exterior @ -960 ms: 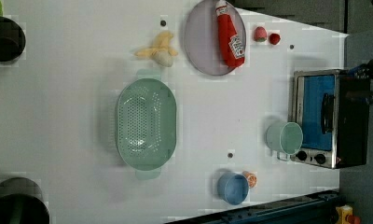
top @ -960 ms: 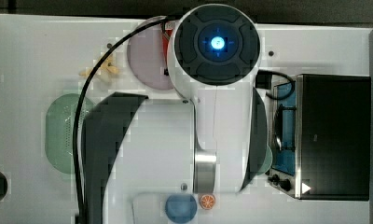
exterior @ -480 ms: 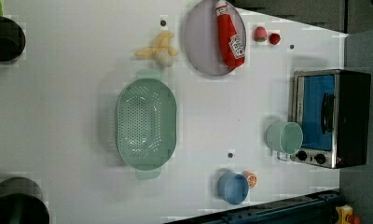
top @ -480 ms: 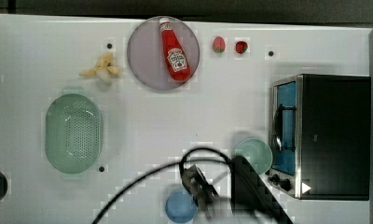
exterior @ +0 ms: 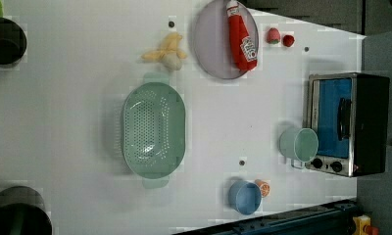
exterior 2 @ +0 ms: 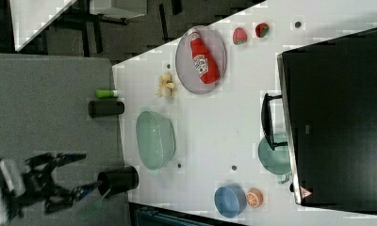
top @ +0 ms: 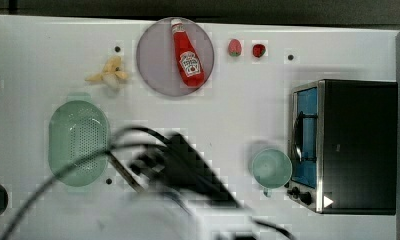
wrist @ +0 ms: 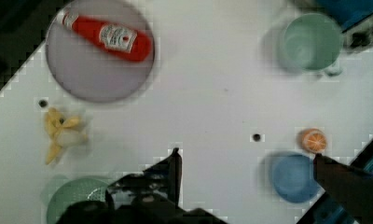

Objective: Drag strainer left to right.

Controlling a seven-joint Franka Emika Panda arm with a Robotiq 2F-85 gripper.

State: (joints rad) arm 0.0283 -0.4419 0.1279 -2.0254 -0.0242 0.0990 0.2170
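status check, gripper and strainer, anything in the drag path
Gripper open, fingers empty, above the table. Strainer untouched, flat on the table, in the left view's left half. Mint cup and toaster oven at the far right; path between is bare.

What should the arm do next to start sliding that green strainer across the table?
Probably lower the open gripper toward the strainer and hook its near rim. In the wrist view the fingers stand wide apart above the white table, not touching anything. The strainer sits alone at the left view's left, with bare table between it and the mint cup.
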